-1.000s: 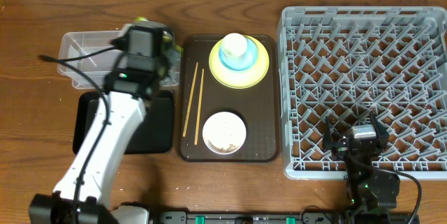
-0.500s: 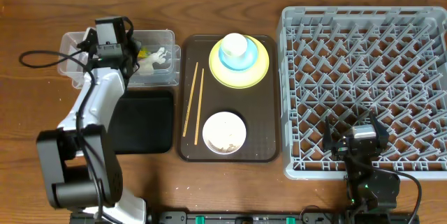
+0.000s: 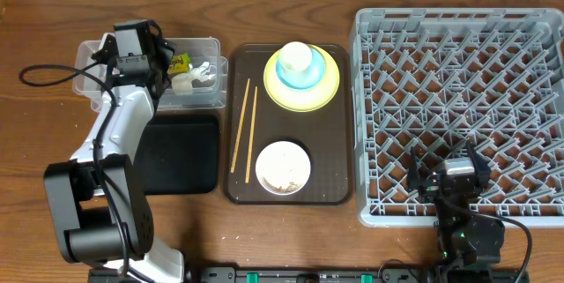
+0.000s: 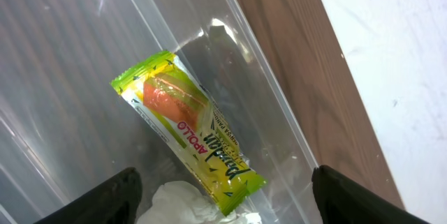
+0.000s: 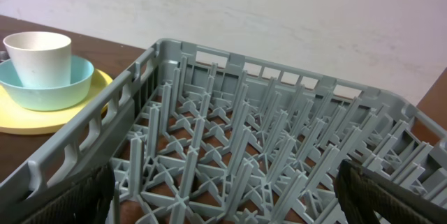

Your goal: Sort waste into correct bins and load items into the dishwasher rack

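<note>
Inside the clear tub (image 4: 63, 56), the snack wrapper (image 4: 188, 133) lies flat and loose just ahead of the left gripper (image 4: 236, 197), whose fingers are spread wide and empty. The crumpled napkin (image 4: 183, 203) beside it is cut off at the frame edge. The right gripper (image 5: 223, 192) is likewise spread at the rack's (image 5: 230, 119) near edge.

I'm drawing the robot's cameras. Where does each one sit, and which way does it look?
Overhead: above the table, looking straight down; left arm and right arm show.
Left wrist: on the left arm, looking down into the clear tub at the snack wrapper; open jaws at bottom corners.
Right wrist: low over the rack, facing the wall; open jaws at bottom corners.
Shared: overhead and right wrist both show the cup.
</note>
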